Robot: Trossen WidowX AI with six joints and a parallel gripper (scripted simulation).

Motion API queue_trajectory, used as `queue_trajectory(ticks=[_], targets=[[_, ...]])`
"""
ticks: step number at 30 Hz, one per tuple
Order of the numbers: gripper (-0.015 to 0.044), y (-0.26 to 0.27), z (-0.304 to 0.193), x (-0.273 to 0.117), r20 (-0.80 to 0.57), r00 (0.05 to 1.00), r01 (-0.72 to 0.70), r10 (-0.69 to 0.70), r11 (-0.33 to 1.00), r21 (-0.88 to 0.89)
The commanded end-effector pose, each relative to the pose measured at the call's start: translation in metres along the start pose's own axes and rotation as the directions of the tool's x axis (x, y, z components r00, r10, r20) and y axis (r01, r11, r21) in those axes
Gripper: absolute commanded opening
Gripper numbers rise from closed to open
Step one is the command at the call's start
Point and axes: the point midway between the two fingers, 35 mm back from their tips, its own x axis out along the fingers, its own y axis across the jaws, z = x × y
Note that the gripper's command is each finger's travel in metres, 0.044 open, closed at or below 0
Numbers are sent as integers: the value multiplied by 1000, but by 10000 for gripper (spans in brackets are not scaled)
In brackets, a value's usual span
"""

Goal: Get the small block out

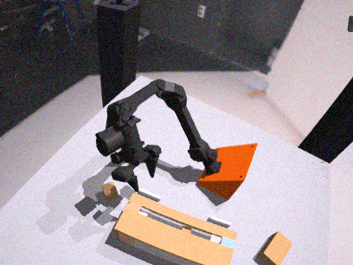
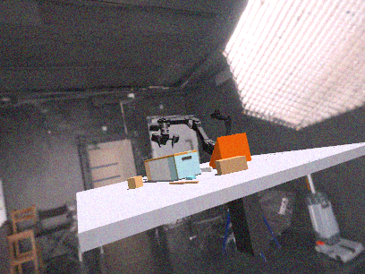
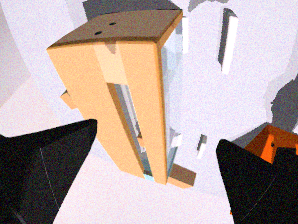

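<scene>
Hanging with its jaws wide and nothing between them, the gripper [image 1: 140, 173] sits above the pale table [image 1: 281, 190], near the left end of the tan box [image 1: 173, 229]. Another small block [image 1: 109, 189] lies on the table just left of that end, outside the box. An orange wedge [image 1: 231, 169] stands further right, a second tan block [image 1: 274, 248] at the near right. Beyond the table, the room is dim, with a dark pillar [image 1: 118, 48].

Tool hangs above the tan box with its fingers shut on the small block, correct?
Not quite. The tool does hang above the tan box, but its fingers are open and hold nothing; the wrist view shows only the box between them.
</scene>
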Motion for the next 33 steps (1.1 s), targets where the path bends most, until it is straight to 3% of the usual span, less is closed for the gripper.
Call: queue_trajectory(ticks=[1, 8, 33], targets=[[400, 4, -41, 38, 31, 991, 129, -128, 991, -30], [400, -13, -121, 102, 201, 933, 320, -299, 944, -79], [400, -19, -107, 125, 206, 931, 322, -300, 943, -81]])
